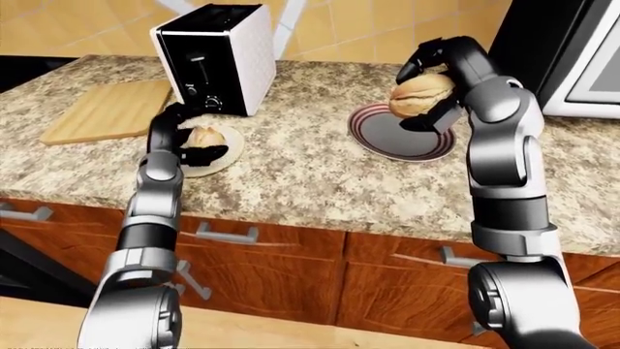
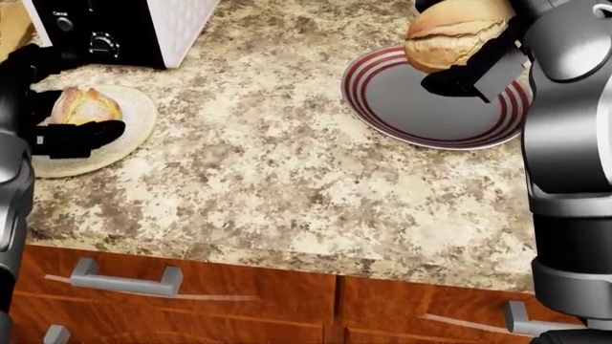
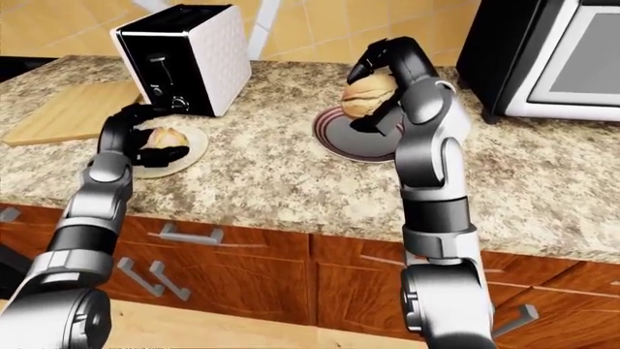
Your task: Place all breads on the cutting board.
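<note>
A crusty bread roll (image 2: 451, 32) hangs above the red-striped plate (image 2: 430, 118), with my right hand (image 1: 424, 93) shut on it. A smaller bread (image 2: 84, 106) lies on a cream plate (image 2: 135, 107) at the left of the head view. My left hand (image 2: 59, 97) stands open about it, thumb under its lower edge and fingers curled at its upper left, a little apart from it. The wooden cutting board (image 1: 107, 109) lies bare at the far left of the left-eye view, left of the toaster.
A black and white toaster (image 1: 218, 54) stands behind the cream plate, to the right of the cutting board. A microwave (image 3: 552, 58) sits at the right of the counter. The counter edge and drawer handles (image 2: 124, 279) run along the bottom of the head view.
</note>
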Robot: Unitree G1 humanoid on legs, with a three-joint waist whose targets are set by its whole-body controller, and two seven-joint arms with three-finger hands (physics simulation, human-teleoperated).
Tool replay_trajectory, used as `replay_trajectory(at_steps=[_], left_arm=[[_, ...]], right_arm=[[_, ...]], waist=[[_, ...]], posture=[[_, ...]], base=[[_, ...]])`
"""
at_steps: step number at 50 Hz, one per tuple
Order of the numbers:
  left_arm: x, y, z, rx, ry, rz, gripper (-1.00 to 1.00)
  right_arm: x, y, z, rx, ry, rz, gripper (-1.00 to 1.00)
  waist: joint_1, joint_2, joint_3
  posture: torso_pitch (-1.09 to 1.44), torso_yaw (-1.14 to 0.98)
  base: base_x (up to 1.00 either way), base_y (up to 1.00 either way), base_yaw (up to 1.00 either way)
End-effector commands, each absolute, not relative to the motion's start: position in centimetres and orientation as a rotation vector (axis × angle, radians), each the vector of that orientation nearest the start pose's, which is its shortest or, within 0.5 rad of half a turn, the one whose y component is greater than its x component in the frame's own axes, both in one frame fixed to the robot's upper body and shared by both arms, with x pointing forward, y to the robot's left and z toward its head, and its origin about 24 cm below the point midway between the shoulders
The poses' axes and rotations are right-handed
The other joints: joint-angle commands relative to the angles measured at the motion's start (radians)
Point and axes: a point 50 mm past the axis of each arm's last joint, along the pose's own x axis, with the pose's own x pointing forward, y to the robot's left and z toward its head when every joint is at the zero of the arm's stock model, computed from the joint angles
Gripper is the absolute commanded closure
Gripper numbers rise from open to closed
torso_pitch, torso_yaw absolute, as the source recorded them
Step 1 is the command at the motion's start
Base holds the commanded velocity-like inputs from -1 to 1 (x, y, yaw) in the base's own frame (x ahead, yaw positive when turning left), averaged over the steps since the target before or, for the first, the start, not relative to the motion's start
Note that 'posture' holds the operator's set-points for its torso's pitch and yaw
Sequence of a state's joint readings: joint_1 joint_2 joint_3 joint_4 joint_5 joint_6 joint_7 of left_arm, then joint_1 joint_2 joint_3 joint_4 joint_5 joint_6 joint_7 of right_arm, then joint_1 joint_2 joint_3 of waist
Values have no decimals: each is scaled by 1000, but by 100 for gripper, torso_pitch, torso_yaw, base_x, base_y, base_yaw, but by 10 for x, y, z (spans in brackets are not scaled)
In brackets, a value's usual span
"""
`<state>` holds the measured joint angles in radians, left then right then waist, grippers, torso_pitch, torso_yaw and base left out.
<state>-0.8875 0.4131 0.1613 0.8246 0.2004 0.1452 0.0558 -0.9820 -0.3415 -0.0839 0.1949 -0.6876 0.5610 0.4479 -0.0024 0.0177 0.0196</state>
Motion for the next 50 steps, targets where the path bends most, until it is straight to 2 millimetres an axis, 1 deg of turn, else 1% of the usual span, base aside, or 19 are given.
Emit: replay_trajectory(at_steps=[1,2,5,12,15,23,26,28,30,32,33,36,42,44,45,46,48,49,50], left_arm=[[395,252,186,436,-56,302,20],[395,252,187,435,-58,302,38],[395,253,187,436,-61,307,57],[389,254,204,425,-113,317,86],[381,254,223,414,-161,329,100],[359,251,253,388,-235,327,100],[352,250,258,377,-252,320,100],[350,250,261,372,-257,319,100],[347,251,263,368,-262,320,100],[345,251,265,365,-269,319,100],[343,251,267,364,-273,318,100],[342,251,268,362,-278,318,100],[341,251,269,361,-282,318,100],[341,251,268,364,-281,316,100],[341,251,267,363,-280,315,100],[341,252,267,364,-280,316,100],[340,252,268,364,-281,317,100],[340,253,268,364,-281,317,100],[340,253,268,365,-280,315,100]], right_arm=[[363,-186,299,-828,-173,-116,100],[363,-186,298,-828,-173,-116,100],[363,-186,298,-829,-172,-115,100],[362,-186,300,-826,-177,-119,100],[358,-189,303,-818,-186,-125,100],[352,-191,304,-802,-193,-132,100],[350,-191,304,-799,-192,-132,100],[349,-191,306,-796,-192,-133,100],[349,-191,306,-791,-193,-133,100],[348,-189,306,-785,-193,-131,100],[349,-189,305,-782,-191,-131,100],[349,-189,305,-779,-190,-130,100],[350,-188,305,-777,-189,-134,100],[350,-188,306,-774,-187,-134,100],[350,-188,305,-775,-186,-134,100],[350,-187,306,-774,-187,-135,100],[349,-187,306,-772,-190,-135,100],[349,-186,306,-773,-190,-133,100],[349,-186,306,-773,-191,-133,100]], waist=[[-1,1,-31],[0,2,-31],[-1,3,-32],[-3,4,-33],[-4,4,-31],[-4,5,-23],[-1,10,-35],[-2,7,-29],[-5,-16,-48],[-5,-71,-43],[-16,-87,-46],[-13,-99,-29],[7,-73,-18],[-14,-34,-7],[-26,-15,17],[-28,2,26],[-38,61,13],[-50,113,-10],[-53,100,11]], posture=[[0,0],[0,0],[0,0],[0,0],[0,0],[0,0],[0,0],[0,0],[0,0],[0,0],[0,0],[0,0],[0,0],[0,0],[0,0],[0,0],[0,0],[0,0],[0,0]], base=[[0,0,0],[0,0,0],[0,0,0],[0,0,0],[0,0,0],[0,0,0],[-2,0,0],[-16,4,0],[-52,31,0],[-78,57,0],[-88,75,0],[-89,77,0],[-88,78,0],[-18,87,0],[0,91,0],[0,92,0],[0,92,0],[0,95,0],[0,93,0]])
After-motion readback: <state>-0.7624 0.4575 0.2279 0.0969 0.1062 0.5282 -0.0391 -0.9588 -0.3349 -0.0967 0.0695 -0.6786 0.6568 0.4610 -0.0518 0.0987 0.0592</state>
